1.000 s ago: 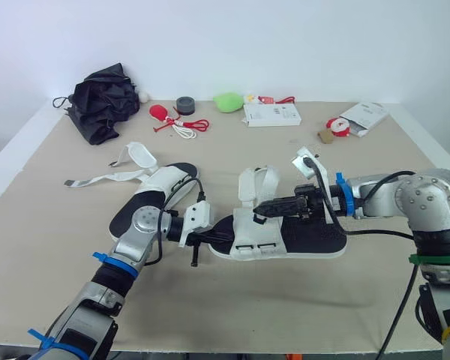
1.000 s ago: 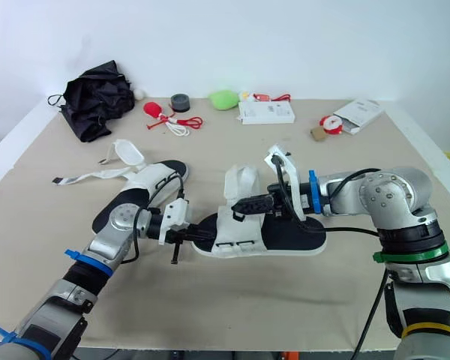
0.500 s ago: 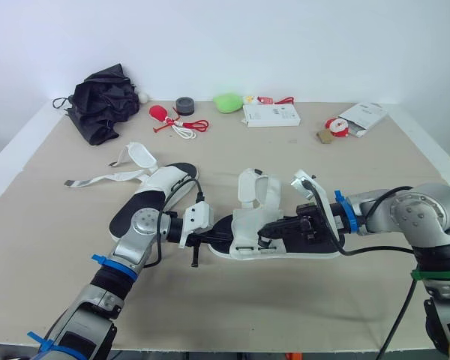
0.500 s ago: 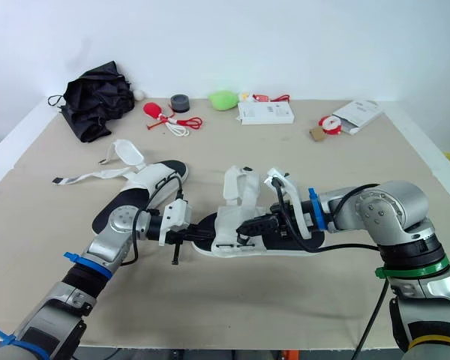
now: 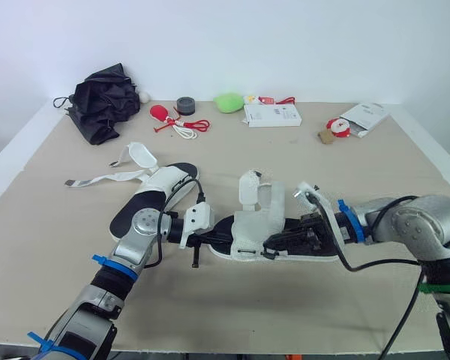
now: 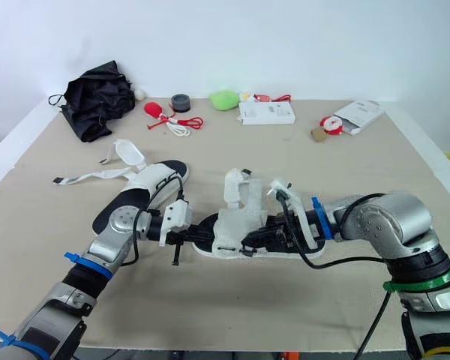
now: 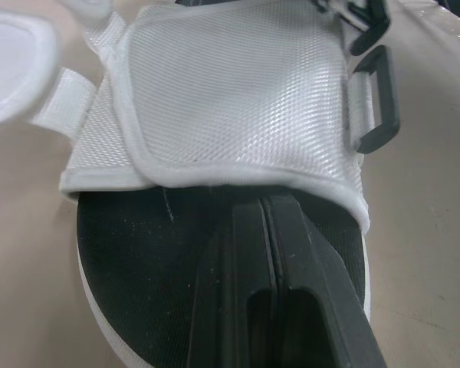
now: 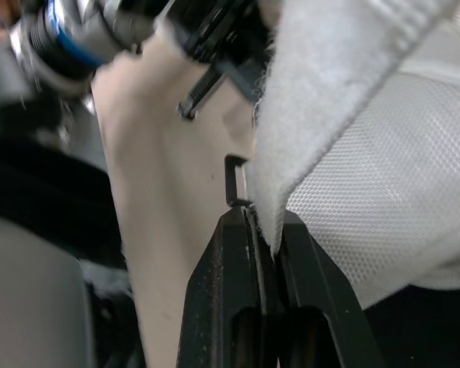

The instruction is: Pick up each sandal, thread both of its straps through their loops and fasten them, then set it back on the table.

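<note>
Left fingers [image 7: 314, 261] tips hidden beneath sandal [image 7: 238, 100] flap.

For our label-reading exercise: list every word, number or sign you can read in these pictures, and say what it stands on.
No text can be read anywhere.
White box at the back of the table: any print is too small to read.
White packet: any print is too small to read.

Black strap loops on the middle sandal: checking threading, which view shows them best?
Left wrist view: both black plastic loops stand close beside the white mesh strap. Eye views show them tiny; right wrist, one corner.
</note>
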You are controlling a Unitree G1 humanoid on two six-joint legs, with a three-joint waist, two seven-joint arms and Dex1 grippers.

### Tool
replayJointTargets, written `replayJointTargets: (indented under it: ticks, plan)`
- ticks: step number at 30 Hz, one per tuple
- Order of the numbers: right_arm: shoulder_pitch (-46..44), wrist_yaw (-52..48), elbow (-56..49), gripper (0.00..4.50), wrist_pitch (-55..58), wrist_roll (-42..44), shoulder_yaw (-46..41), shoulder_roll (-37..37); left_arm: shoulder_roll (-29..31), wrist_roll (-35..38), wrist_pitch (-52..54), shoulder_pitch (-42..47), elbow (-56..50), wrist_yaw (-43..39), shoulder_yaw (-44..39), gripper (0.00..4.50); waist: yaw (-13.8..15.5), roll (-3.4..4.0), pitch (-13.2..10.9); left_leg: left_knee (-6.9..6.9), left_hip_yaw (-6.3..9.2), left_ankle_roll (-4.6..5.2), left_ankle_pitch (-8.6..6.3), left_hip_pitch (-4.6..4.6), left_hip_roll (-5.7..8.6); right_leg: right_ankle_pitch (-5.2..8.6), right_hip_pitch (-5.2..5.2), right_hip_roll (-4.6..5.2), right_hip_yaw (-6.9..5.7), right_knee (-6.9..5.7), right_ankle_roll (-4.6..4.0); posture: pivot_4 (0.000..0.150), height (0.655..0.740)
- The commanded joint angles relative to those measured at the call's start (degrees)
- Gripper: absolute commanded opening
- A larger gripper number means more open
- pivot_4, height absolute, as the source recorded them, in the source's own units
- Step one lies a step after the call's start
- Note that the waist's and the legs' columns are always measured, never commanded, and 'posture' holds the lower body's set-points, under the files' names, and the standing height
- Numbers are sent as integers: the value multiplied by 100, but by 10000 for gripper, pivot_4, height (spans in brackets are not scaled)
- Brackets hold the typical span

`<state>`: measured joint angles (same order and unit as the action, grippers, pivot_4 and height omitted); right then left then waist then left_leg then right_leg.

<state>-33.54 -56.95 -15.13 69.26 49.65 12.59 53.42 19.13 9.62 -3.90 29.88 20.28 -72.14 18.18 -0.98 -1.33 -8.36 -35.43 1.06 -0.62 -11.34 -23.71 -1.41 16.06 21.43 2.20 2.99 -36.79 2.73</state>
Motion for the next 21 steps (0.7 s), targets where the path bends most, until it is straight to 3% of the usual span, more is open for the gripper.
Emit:
replayJointTargets:
  ticks: [1,6,9,10,11,13,14,15,16,17,21]
  plan:
    - [4,-289,-71,453,-479,-564,367,105,197,-553,331,-401,648,13,442,0,-1,-3,0,0,2,-2,-1,3,0,1,-1,0,-2,0,-1,1500,7400]
    - [-163,-818,-10,453,-985,-1061,693,94,189,-551,337,-389,643,19,449,0,-7,-4,0,1,1,-8,-5,39,-9,17,-10,-2,-6,0,-34,1500,7400]
    - [-137,-1152,-55,9383,-1123,-1146,699,158,185,-541,351,-392,624,35,443,0,-6,-3,1,0,2,-8,-5,41,-11,15,-10,-1,-9,0,-36,1500,7400]
    - [-105,-1221,-88,15382,-1158,-1184,685,194,185,-540,353,-394,622,39,442,0,-6,-3,1,0,2,-8,-5,39,-10,16,-10,-1,-10,0,-36,1500,7400]
    - [-85,-1251,-106,17177,-1158,-1225,680,220,185,-541,352,-395,622,42,441,0,-5,-2,2,1,1,-9,-6,39,-9,17,-10,0,-10,0,-36,1500,7400]
    - [-63,-1274,-110,25405,-1113,-1209,573,229,184,-540,363,-404,608,50,436,0,-2,-3,2,1,1,-15,-9,38,-9,17,-11,0,-10,0,-28,1500,7400]
    - [-57,-1265,-91,32684,-1072,-1151,455,213,184,-540,369,-411,599,53,431,0,-2,-3,2,1,3,-21,-14,37,-8,13,-12,-1,-11,0,-11,1500,7400]
    - [-72,-1212,-36,33835,-1024,-1082,289,181,184,-541,374,-419,591,55,430,0,-2,-2,1,1,3,-21,-14,37,-8,13,-12,0,-11,0,-11,1500,7400]
    - [-122,-1129,85,38690,-956,-959,22,129,182,-542,376,-421,593,54,431,0,-2,-3,1,1,4,-21,-14,36,-8,12,-12,0,-12,0,-10,1500,7400]
    - [-183,-1045,224,40717,-845,-770,-334,74,176,-544,374,-415,609,52,436,0,-2,-3,0,0,5,-21,-14,36,-8,12,-12,-1,-12,0,-10,1500,7400]
    - [-118,-793,264,40717,-622,-305,-1273,14,165,-552,347,-362,685,26,457,0,-2,-1,-1,-2,-2,-20,-13,34,-8,8,-20,2,-8,0,-18,1500,7400]
